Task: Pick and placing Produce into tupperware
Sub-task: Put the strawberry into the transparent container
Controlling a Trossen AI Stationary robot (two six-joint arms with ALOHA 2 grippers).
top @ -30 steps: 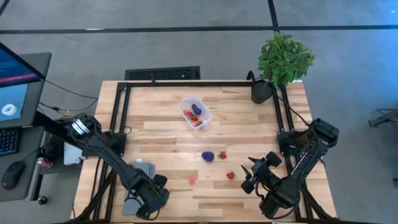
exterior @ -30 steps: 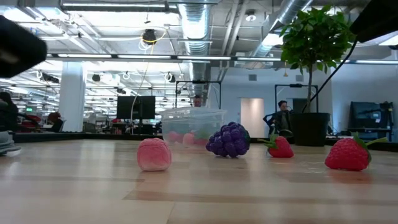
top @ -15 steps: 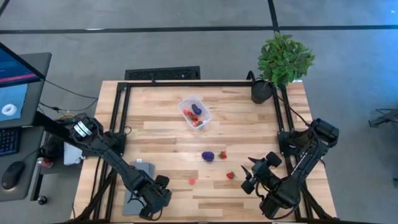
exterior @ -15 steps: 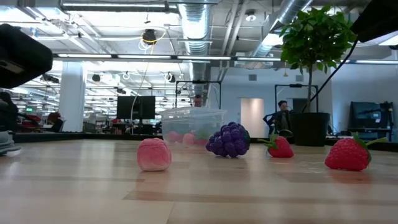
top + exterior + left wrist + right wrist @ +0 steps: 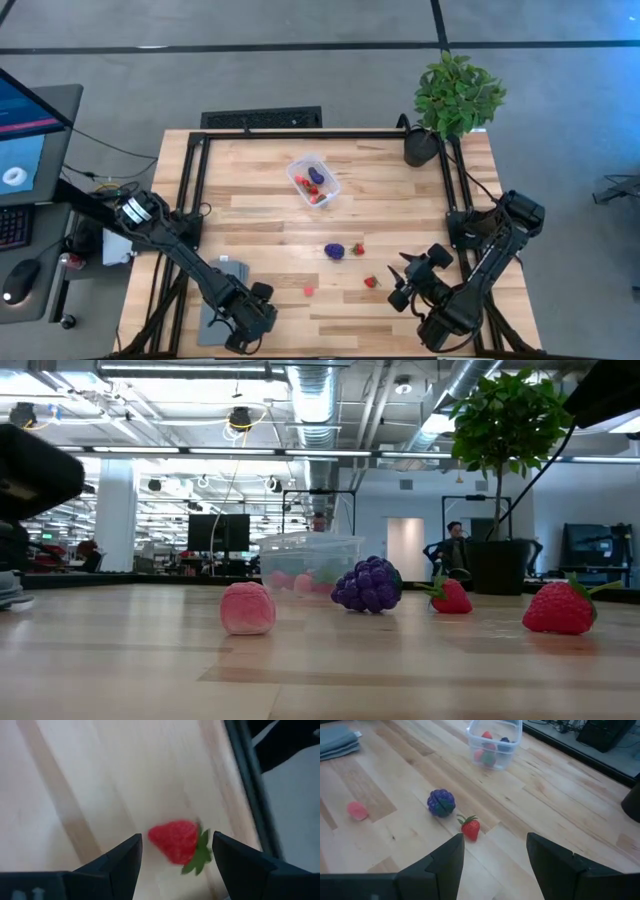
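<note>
The clear tupperware (image 5: pixel 314 180) stands at the table's far middle with a few produce pieces inside. On the bare wood lie purple grapes (image 5: pixel 334 251), two strawberries (image 5: pixel 358 248) (image 5: pixel 371 282) and a pink piece (image 5: pixel 309 291). My left gripper (image 5: pixel 243 325) hangs open, tipped down, over the near left edge. Its wrist view shows another strawberry (image 5: pixel 175 841) on the wood below, between the two fingers and untouched. My right gripper (image 5: pixel 396 280) waits open above the near right, aimed at the strawberry (image 5: pixel 470 828) and the grapes (image 5: pixel 441 802).
A folded grey cloth (image 5: pixel 218 305) lies at the near left beside my left gripper. A potted plant (image 5: pixel 422 148) stands at the far right corner. The black frame rail (image 5: pixel 250 785) runs along the table edge close to the strawberry under my left gripper.
My left arm has sunk a little toward the table at the near left edge. Its gripper has stayed open. The produce and the tupperware have not moved.
</note>
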